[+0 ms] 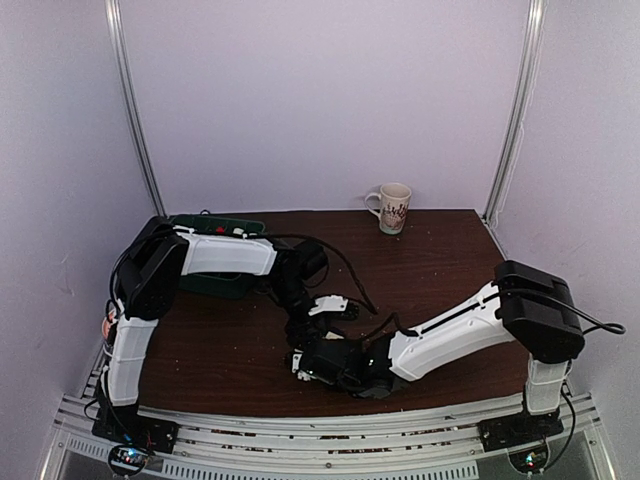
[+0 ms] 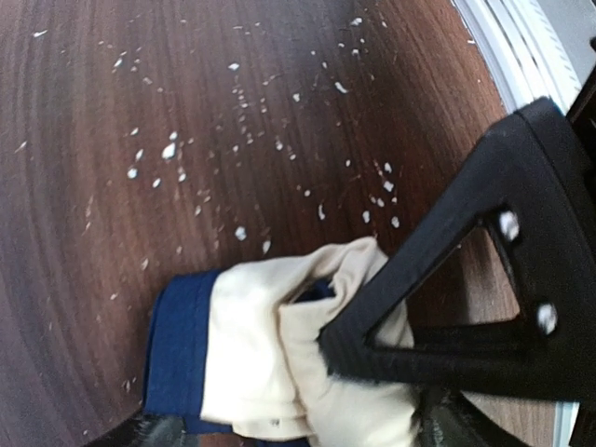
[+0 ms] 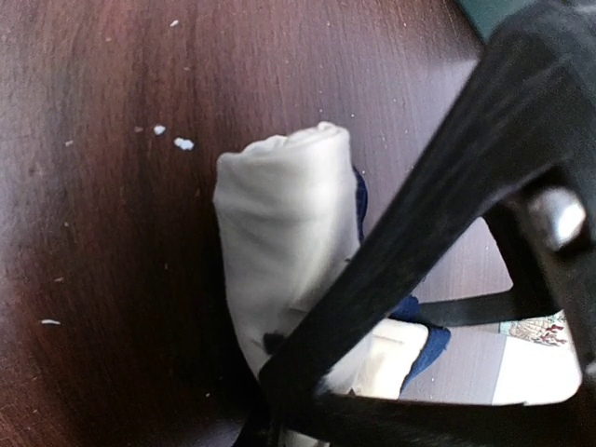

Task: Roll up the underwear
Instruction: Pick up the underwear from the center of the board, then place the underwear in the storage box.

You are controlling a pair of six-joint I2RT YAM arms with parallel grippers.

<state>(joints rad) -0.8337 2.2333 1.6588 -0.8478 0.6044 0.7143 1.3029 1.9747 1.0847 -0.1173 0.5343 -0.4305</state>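
The underwear [image 2: 251, 345] is cream cloth with a dark blue waistband [image 2: 177, 345], bunched into a roll on the brown table. In the right wrist view it shows as a tight cream roll [image 3: 279, 223] with blue at its right side. My left gripper [image 2: 307, 410] is closing on one end of the roll, its black finger [image 2: 447, 279] pressed into the cloth. My right gripper [image 3: 307, 372] is shut on the other end, one finger [image 3: 410, 233] lying across the roll. In the top view both grippers, left [image 1: 305, 325] and right [image 1: 305, 362], meet at the table's front middle and hide most of the cloth.
A patterned mug [image 1: 391, 208] stands at the back edge, right of centre. A dark green open bin stands at the back left under the left arm. White crumbs [image 2: 242, 140] are scattered on the table. The metal frame rail [image 2: 521, 56] runs along the table edge.
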